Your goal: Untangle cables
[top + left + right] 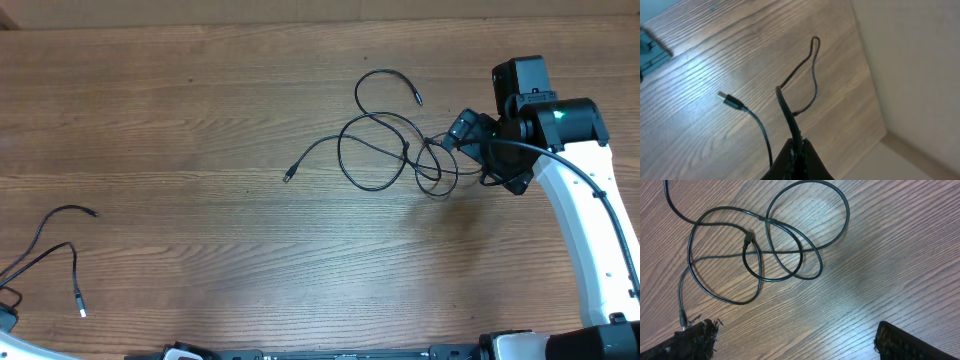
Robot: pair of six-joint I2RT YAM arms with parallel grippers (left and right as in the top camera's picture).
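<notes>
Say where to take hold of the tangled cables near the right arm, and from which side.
Take the tangled cables by the plug-ended tail that runs out on the side away from the right arm. It is a single strand lying flat on the table, clear of the crossings. Come straight down from above, jaws across the strand. Pulling there would probably draw one cable free rather than tighten the knot.

Black cables [747, 240], brown wood-grain table [200, 120], white arm [590, 220] with a green light [556, 113]
</notes>
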